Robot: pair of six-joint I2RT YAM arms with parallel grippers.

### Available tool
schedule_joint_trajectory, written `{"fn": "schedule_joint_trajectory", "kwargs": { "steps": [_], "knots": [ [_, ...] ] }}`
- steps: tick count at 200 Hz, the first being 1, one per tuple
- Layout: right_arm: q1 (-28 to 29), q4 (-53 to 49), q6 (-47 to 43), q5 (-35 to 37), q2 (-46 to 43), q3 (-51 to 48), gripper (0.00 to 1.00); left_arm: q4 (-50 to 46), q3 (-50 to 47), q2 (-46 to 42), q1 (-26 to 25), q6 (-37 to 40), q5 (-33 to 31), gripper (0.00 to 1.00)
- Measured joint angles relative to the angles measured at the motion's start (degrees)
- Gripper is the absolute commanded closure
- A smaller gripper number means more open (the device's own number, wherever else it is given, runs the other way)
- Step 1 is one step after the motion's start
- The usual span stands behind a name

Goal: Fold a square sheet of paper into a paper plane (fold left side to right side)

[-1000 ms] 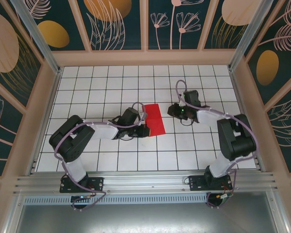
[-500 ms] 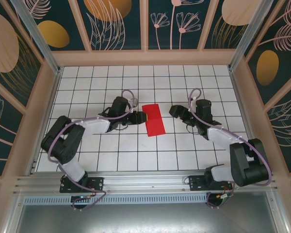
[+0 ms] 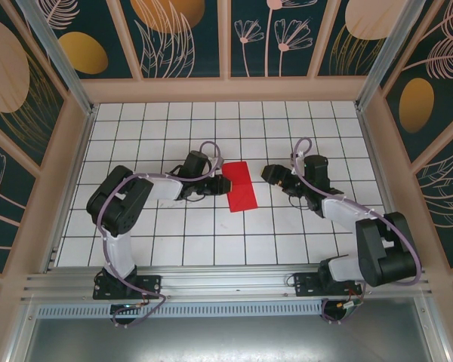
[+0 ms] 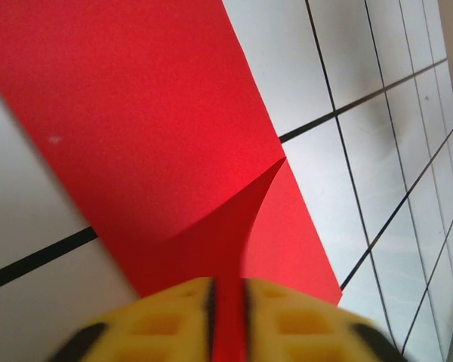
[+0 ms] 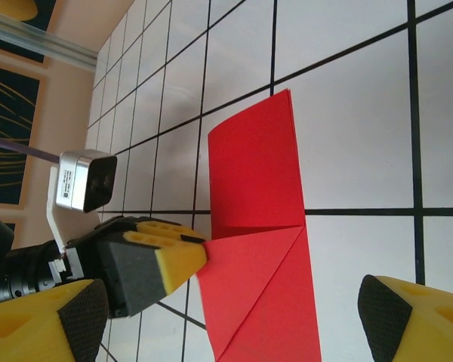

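At the middle of the table (image 3: 211,249), the red paper (image 3: 240,185) lies folded narrow with diagonal creases, not a dart yet. The left claw (image 3: 223,183) is nearly closed on its left edge; the right claw (image 3: 269,173) gapes wide nearby, holding nothing. More folds left.

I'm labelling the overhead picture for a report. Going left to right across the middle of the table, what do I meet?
left gripper, closing on the paper's left edge → folded red sheet of paper → right gripper, open and apart from the paper
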Motion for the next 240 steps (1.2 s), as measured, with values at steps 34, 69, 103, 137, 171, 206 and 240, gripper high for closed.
{"fn": "schedule_joint_trajectory", "kwargs": {
  "steps": [34,69,103,137,171,206,240],
  "knots": [
    [0.4,-0.2,0.0,-1.2,3.1,0.5,0.12,0.6,-1.4,-1.6,0.0,0.5,-2.5,1.00],
    [3.3,-1.0,0.0,-2.8,8.9,4.7,0.21,2.7,-5.9,-7.6,0.0,0.5,-4.5,1.00],
    [6.4,-0.6,0.3,-4.4,13.5,8.2,0.27,4.3,-6.3,-9.1,0.0,0.5,-4.9,1.00],
    [8.8,-0.5,0.7,-5.2,18.8,11.9,0.31,4.4,-6.6,-9.1,0.0,0.5,-5.5,1.00],
    [10.0,1.3,2.2,-6.3,22.9,13.7,0.48,4.4,-7.0,-9.1,0.0,0.5,-5.8,0.95],
    [10.6,3.1,2.8,-7.3,24.6,14.3,0.83,4.2,-7.3,-9.6,0.0,0.9,-7.0,0.75],
    [10.5,5.5,2.0,-8.0,24.5,14.4,1.00,3.0,-9.5,-15.5,0.8,1.3,-9.2,0.38]
  ]
}}
